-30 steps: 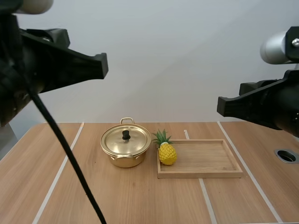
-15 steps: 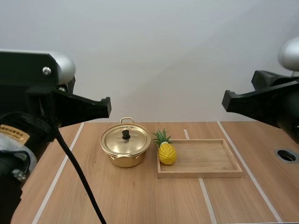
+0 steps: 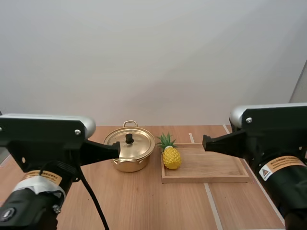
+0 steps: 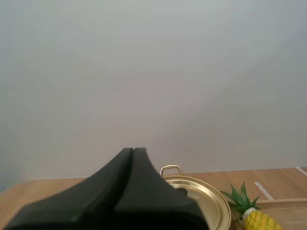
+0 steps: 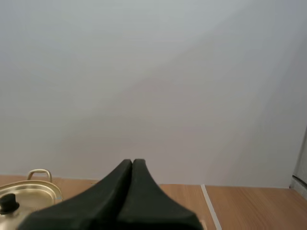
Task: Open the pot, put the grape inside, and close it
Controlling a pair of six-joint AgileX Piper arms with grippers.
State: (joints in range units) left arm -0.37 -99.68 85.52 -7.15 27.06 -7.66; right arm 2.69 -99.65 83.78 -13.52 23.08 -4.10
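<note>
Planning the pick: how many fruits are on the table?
1: a pineapple at the left end of the wooden tray, beside the lidded pot, whose inside is hidden.

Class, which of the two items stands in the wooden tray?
The yellow pineapple, inside the wooden tray; the gold pot stands beside it on the bare table.

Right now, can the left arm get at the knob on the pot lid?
Probably yes. Nothing covers the knob, and the pineapple stands to the side on the tray. The left gripper is shut, so it must open first.
</note>
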